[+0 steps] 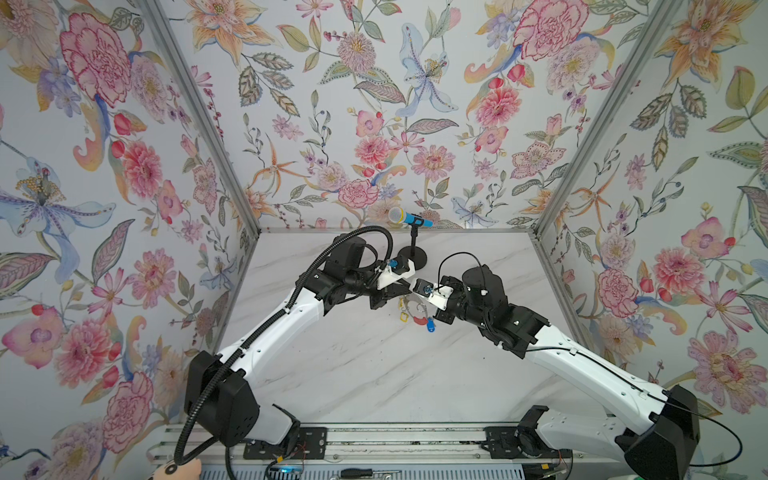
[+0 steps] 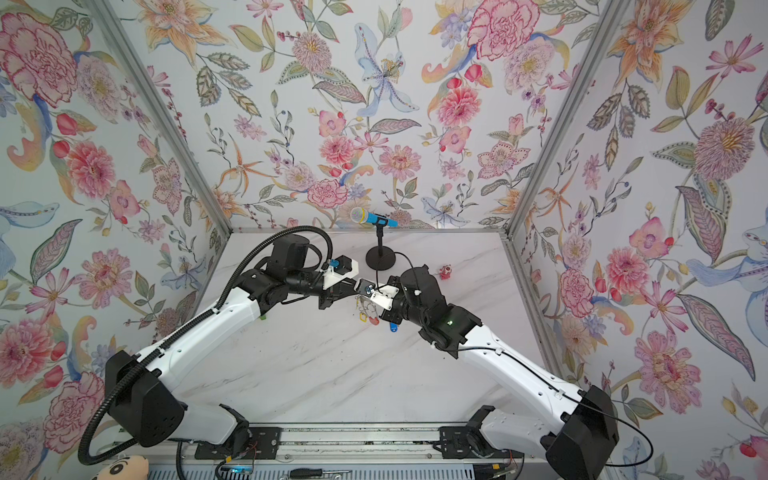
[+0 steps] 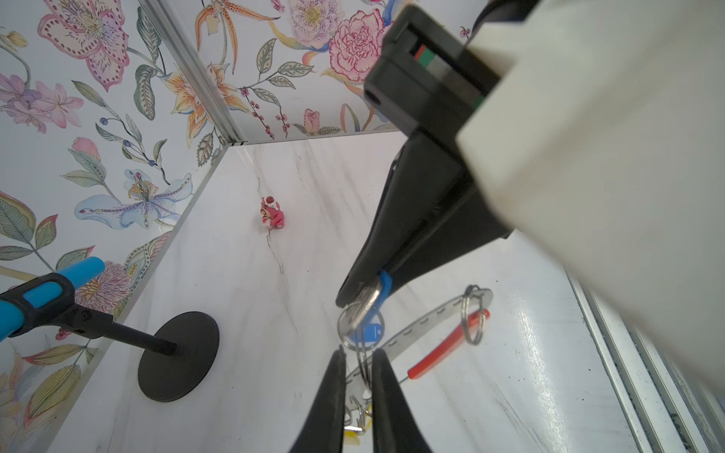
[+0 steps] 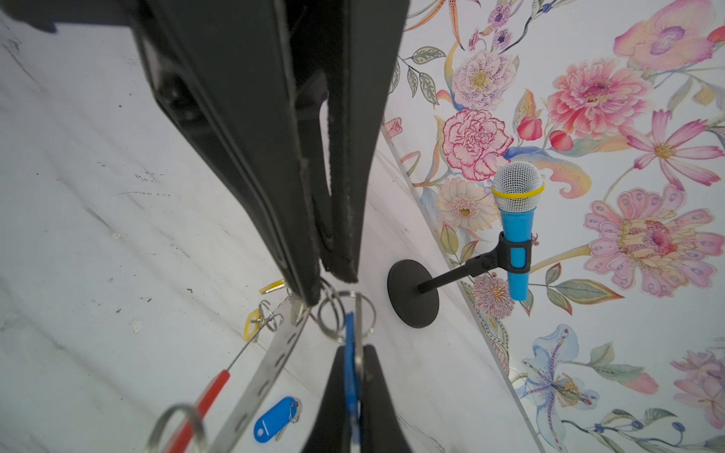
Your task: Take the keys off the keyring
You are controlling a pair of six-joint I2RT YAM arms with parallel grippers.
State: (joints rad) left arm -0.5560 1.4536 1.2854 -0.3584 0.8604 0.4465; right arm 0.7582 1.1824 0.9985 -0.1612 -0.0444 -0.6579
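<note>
- The right gripper (image 3: 367, 293) is pinched tight on one of the keys (image 3: 365, 300) and its blue tag (image 3: 385, 284). A small split ring (image 3: 353, 327) hangs just beyond the fingertips.
- The left gripper (image 3: 359, 357) meets it tip to tip, its jaws narrow with only a slim gap. Thin ring wires run through that gap, but I cannot tell whether they are clamped.
- The keyring (image 3: 423, 319), a grey perforated band with a red sleeve (image 3: 447, 346), sits between the two grippers. It is about midway between the left and right edges of the table (image 1: 374, 374) and somewhat nearer the back edge than the front.
- The band hangs above the table.
- A second blue tag (image 4: 274, 419) sits just beside the band near the red sleeve.
- Two yellow tags (image 4: 251, 326) sit on the band's other side, near the left fingertips.
- The black microphone stand base (image 1: 417, 257) stands near the back edge, behind the grippers and apart from the keyring.
- A red-pink toy figure (image 2: 445, 272) sits toward the back right, well apart from everything else.
</note>
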